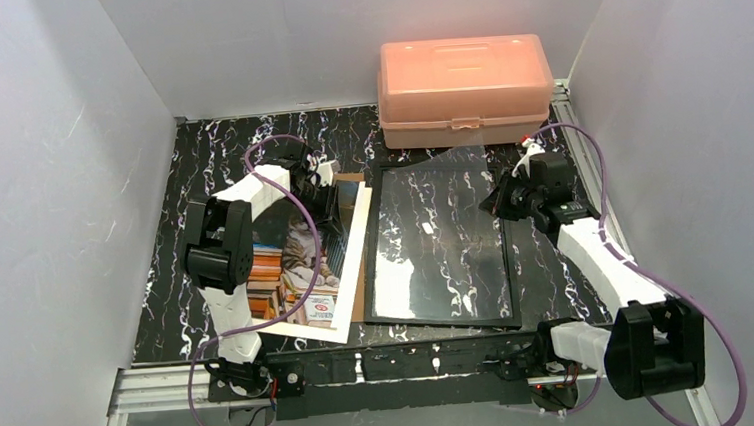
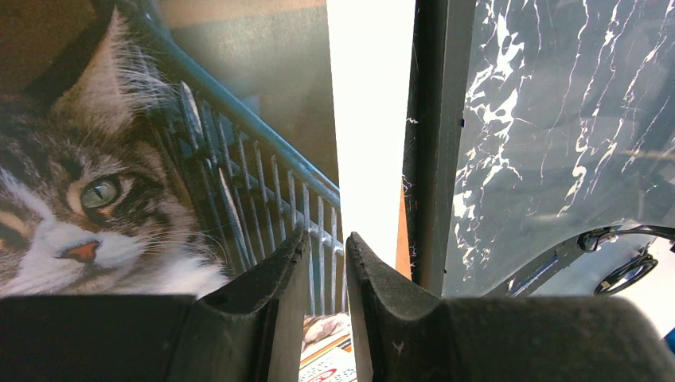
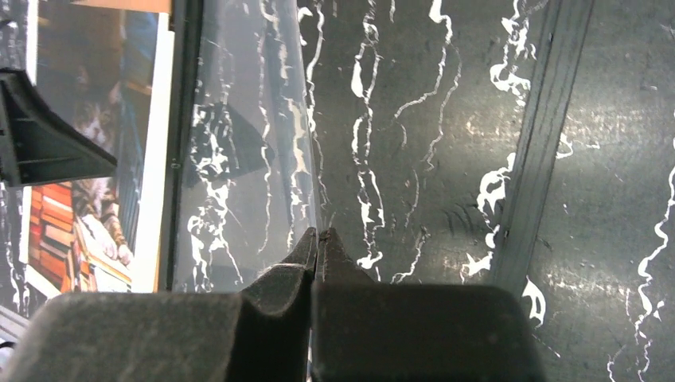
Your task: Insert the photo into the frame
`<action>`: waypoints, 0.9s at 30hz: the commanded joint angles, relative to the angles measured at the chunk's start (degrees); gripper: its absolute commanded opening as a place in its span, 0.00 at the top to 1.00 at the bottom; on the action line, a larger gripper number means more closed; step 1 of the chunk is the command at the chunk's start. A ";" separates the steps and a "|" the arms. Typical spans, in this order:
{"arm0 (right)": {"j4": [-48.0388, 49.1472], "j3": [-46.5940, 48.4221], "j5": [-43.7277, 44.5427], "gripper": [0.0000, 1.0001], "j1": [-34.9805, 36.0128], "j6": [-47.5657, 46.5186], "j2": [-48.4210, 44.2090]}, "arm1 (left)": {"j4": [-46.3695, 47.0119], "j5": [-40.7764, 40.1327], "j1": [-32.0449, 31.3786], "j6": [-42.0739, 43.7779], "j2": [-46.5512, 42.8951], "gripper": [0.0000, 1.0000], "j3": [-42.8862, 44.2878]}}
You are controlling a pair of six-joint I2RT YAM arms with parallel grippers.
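Note:
The photo (image 1: 277, 280), a cat among books with a white border, lies face up at the left on a brown backing board (image 1: 354, 182). The black frame (image 1: 441, 321) lies beside it in the middle. My left gripper (image 1: 330, 201) hovers low over the photo's upper right part. In the left wrist view its jaws (image 2: 328, 239) stand a narrow gap apart with nothing between them, over the photo (image 2: 95, 199) near the frame's left bar (image 2: 434, 119). My right gripper (image 1: 496, 205) is at the frame's right side. In its wrist view it (image 3: 318, 232) is shut on the thin edge of the clear glass pane (image 3: 247, 159), which is tilted up.
A pink plastic box (image 1: 464, 82) stands at the back, just behind the frame. White walls close in the table on the left, right and back. The frame's right bar (image 3: 541, 135) lies on the black marbled table (image 3: 621, 239).

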 commanded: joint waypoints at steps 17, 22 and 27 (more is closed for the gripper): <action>8.45 -1.56 -4.62 0.99 -0.29 2.09 -2.32 | -1.49 -0.05 -1.08 -0.11 0.14 0.78 1.58; 8.65 -1.84 -5.06 0.99 -0.32 2.90 -0.34 | -1.47 0.12 -1.84 -0.30 0.35 0.78 1.82; 8.79 -1.89 -5.03 0.99 -0.32 3.29 0.60 | -1.20 0.33 -3.23 -0.26 0.71 0.78 1.86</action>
